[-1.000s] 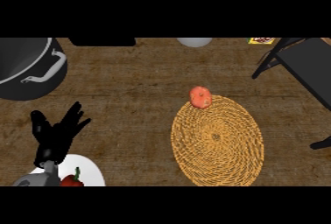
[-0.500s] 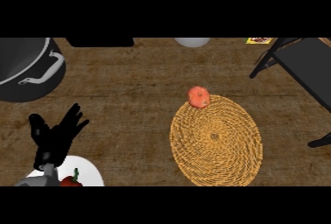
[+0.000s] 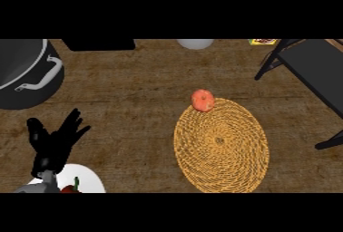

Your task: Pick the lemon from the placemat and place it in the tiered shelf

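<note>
Partly cropped — tiered shelf [image 3: 309, 77], white plate [image 3: 85, 181]

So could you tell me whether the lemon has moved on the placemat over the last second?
No. The lemon sits at the far edge of the woven placemat, as before, the same way off from the dark tiered shelf.

Bare counter [image 3: 134, 104] surrounds the placemat; shelf [image 3: 309, 68] stands right.
</note>
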`<control>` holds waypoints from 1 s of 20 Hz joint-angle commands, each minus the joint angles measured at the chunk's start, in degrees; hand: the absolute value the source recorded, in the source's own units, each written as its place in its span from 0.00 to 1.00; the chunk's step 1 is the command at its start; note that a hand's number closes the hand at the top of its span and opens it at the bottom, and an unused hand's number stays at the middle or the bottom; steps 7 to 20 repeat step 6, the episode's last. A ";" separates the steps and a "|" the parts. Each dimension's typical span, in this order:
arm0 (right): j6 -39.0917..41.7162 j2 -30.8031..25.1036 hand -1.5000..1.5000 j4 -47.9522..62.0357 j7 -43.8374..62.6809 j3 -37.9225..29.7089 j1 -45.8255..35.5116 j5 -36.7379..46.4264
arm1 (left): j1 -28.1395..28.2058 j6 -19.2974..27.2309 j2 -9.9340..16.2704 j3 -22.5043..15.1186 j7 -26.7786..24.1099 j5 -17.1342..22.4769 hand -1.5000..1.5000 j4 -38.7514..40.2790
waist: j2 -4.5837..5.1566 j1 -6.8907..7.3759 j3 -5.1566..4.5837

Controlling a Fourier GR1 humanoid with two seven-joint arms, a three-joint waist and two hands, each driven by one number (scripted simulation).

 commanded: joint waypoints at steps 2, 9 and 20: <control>11.16 1.75 0.00 -17.31 6.32 -5.48 7.23 -4.90 | -0.28 -1.08 0.18 1.12 -0.22 0.94 0.50 3.10 | 0.11 -0.78 -0.21; 17.66 0.70 0.00 -24.60 3.28 -12.71 13.51 -12.73 | 1.32 -1.36 0.45 1.07 -1.51 0.15 0.50 2.50 | 0.26 -0.45 -0.15; 17.66 0.70 0.00 -24.60 3.28 -12.71 13.51 -12.73 | 1.32 -1.36 0.45 1.07 -1.51 0.15 0.50 2.50 | 0.26 -0.45 -0.15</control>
